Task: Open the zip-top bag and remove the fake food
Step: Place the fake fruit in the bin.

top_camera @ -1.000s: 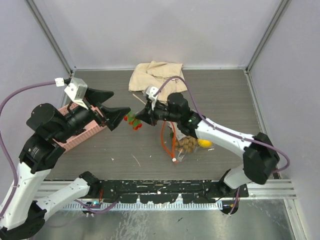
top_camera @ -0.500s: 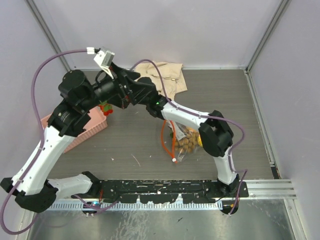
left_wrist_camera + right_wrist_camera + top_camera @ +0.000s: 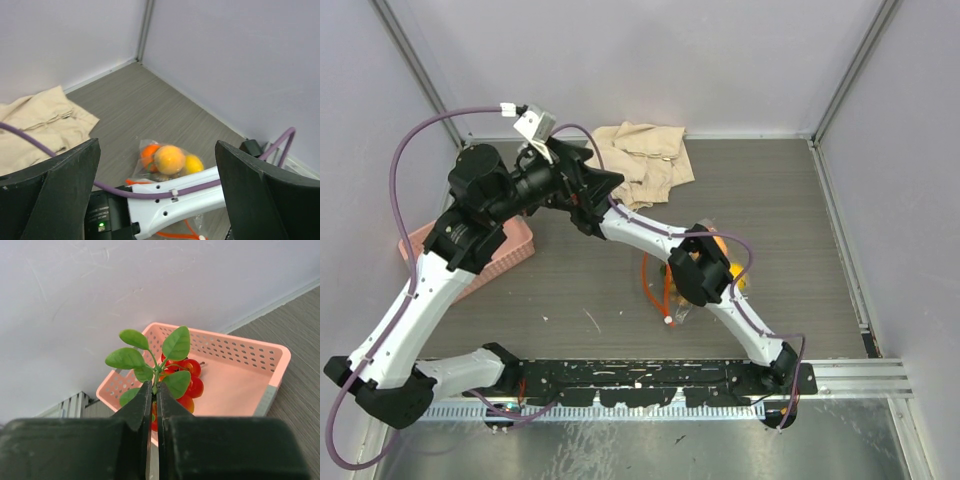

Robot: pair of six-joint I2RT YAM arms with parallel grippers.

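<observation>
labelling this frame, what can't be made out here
- top view: right gripper and its red plastic berry cluster with green leaves, mostly under the left arm
- top view: clear plastic zip-top bag, mouth covered by the right arm
- right wrist: lower berries, behind shut jaws

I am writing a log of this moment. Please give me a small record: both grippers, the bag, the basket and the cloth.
left gripper: open, empty, raised
right gripper: shut on the stem of the red berries
basket: pink, behind the berries in the right wrist view
bag: holds orange fruits and a lemon
cloth: beige, crumpled, by the back wall
</observation>
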